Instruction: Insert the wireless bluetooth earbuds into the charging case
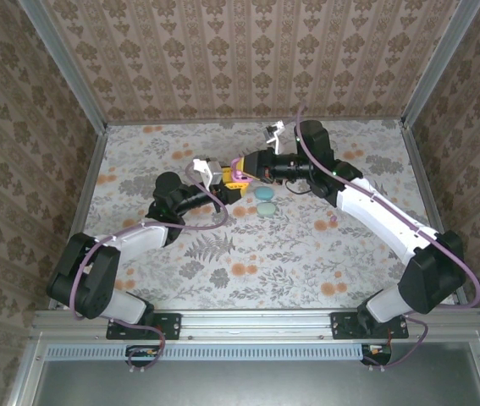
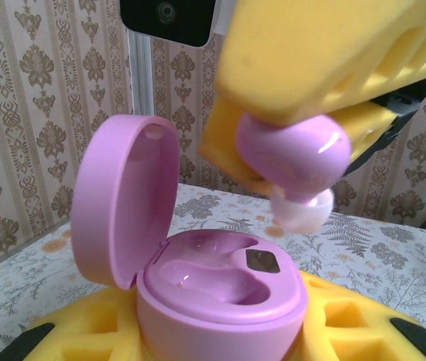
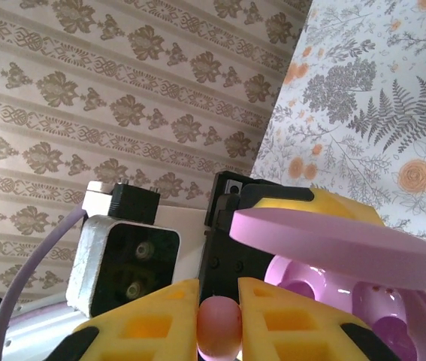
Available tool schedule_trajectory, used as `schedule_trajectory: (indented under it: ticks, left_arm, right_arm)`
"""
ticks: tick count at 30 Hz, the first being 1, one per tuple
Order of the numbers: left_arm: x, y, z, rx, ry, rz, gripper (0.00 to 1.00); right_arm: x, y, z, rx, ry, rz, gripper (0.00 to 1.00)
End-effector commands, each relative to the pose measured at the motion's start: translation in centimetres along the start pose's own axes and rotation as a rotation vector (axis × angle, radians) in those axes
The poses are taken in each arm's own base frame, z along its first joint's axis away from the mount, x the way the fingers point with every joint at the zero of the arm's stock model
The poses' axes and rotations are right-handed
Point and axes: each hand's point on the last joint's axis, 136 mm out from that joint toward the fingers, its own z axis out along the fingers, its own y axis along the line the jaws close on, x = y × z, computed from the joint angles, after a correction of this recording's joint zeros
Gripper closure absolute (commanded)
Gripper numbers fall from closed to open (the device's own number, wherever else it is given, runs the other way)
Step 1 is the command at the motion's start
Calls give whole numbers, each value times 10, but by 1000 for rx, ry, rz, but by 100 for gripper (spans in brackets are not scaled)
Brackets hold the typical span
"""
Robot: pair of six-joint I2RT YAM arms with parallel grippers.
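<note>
While the left gripper [image 2: 220,338] is clamped on the base of the open pink charging case [image 2: 213,289], the right gripper [image 3: 219,316] hangs just above it, pinching a pink earbud [image 2: 295,150] between its yellow pads. Both meet in the air above the middle of the table [image 1: 180,254], a little toward its far edge. The case lid [image 2: 122,203] stands up at the left in the left wrist view. The glossy wells below look empty.

To do this step well, the bud's pale soft tip [image 2: 303,212] should be turned to match the well under it. The bud should then come straight down, clear of the lid, while the case is held steady. The right pads should let go only once the bud sits flush.

Two pale cyan rounded pieces [image 1: 266,200] lie on the table just beside the grippers. No brand, label or lettering can be read anywhere.
</note>
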Motion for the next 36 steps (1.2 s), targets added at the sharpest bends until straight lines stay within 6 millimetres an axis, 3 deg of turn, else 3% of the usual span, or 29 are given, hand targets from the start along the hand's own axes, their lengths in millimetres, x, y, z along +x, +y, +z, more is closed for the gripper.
schedule_trajectory:
  ticks: [1,12,23,36]
  left_arm:
    - [-20,-4,4,25,-45,65,78]
    - [-21,-5,4,28,-50,67,78]
    - [-22,-6,4,28,-52,68,77]
    - [-26,1,4,-8,-70,70,77]
  right_arm:
    - [-3,-1,5,33,-15,-28,80]
    - [-1,-16,13,85,-27,-18,81]
    - [-11,-18,14,88,-88,-3,82]
    - [15,-24,15,141,-11,-8,81]
